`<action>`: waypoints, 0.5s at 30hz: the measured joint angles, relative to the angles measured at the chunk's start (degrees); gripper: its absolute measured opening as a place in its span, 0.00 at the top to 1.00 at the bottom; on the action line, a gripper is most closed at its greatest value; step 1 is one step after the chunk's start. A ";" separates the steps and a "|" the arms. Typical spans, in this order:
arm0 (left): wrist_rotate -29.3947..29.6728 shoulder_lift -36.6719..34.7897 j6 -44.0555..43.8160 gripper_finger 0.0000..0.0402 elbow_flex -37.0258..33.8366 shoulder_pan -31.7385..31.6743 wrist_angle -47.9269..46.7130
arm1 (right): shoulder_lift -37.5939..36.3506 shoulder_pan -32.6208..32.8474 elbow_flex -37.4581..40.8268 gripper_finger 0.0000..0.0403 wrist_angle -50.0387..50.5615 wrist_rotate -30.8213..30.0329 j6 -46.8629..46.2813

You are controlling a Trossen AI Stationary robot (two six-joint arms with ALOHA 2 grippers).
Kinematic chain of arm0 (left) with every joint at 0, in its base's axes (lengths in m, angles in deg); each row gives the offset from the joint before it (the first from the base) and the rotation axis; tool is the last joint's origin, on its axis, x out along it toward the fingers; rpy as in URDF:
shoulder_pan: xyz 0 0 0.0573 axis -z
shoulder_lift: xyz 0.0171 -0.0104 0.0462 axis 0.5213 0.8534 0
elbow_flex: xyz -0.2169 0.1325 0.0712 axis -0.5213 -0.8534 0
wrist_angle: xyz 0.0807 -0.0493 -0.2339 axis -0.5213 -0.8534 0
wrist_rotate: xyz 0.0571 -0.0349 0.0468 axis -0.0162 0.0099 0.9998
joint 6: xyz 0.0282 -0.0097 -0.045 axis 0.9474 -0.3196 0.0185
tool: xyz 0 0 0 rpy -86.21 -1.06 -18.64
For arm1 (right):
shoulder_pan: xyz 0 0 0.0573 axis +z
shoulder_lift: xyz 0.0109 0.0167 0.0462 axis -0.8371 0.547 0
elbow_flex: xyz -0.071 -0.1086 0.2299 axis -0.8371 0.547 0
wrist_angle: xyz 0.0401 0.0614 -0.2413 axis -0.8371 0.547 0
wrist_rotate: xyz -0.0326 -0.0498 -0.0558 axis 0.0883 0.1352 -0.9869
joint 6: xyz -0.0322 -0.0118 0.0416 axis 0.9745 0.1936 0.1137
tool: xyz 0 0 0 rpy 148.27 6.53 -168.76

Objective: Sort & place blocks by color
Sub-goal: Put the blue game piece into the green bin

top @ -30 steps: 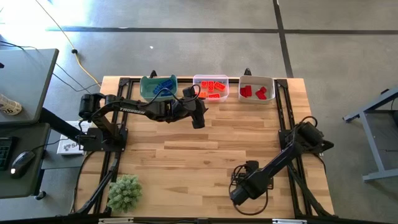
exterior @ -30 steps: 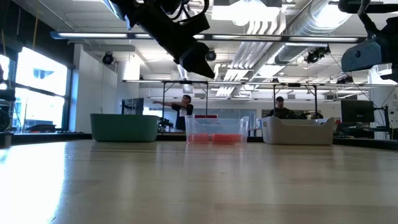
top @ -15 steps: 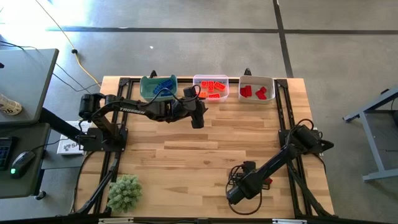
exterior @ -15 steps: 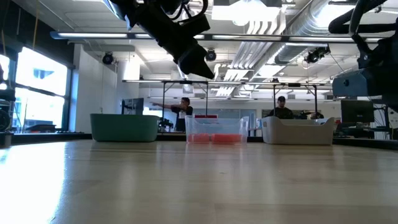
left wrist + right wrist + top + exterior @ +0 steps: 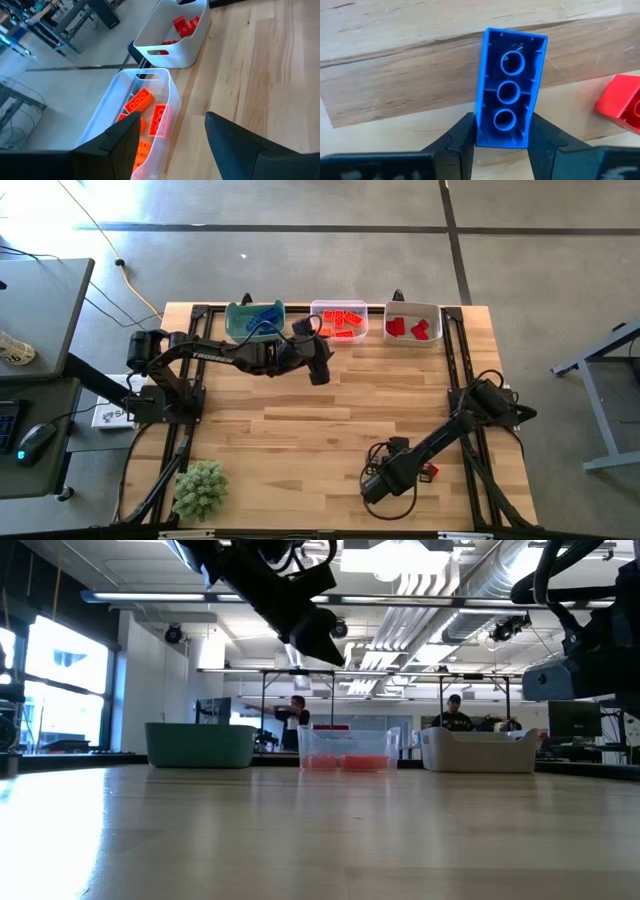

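Jaws of the right gripper (image 5: 501, 142) are closed on a blue rectangular plastic block (image 5: 510, 87), its hollow underside with three round tubes facing the wrist camera; the dark fingers (image 5: 460, 142) press its two long sides at the near end, and the rest of the brick stands out beyond them over the pale, grained wooden surface (image 5: 300, 430). Just beside these jaws a red studded plastic block (image 5: 620, 102) lies on the wood, apart from the blue one. In the high view this gripper (image 5: 372, 488) sits at the near edge of the surface, with the red brick (image 5: 429, 472) close to the arm.

Off to the near left corner, well apart from the right jaws, stands a fuzzy green plant-like clump (image 5: 200, 488).

Farther on, the left gripper (image 5: 318, 370) hangs above the wood with its jaws about half open and nothing between them. Just beyond it a clear, smooth plastic bin (image 5: 167, 107) holds orange studded blocks (image 5: 138, 101). To one side of that is a white rounded bin (image 5: 192, 40) with red blocks (image 5: 186, 25) in it; to the other, a teal bin (image 5: 234, 321) holds blue blocks (image 5: 264, 314). All three stand in a row along the far edge.
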 joint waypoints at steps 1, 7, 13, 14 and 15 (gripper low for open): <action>0.00 0.00 -0.61 0.48 0.00 -0.18 -0.03 | 0.00 -0.07 0.02 0.71 -0.11 0.07 0.02; -1.57 0.00 -3.57 0.48 0.00 -2.13 -1.26 | -0.29 -0.25 0.17 0.71 -1.28 0.01 0.93; -10.58 0.00 -9.54 0.48 0.72 -4.95 -4.52 | -2.82 -1.58 0.30 0.71 -3.61 -6.38 1.66; -12.29 0.00 -10.60 0.48 0.96 -5.46 -4.73 | -3.44 -1.94 0.30 0.71 -3.54 -7.57 1.71; -14.30 0.00 -11.68 0.48 1.20 -6.01 -4.87 | -3.83 -2.36 0.30 0.71 -3.65 -8.67 2.15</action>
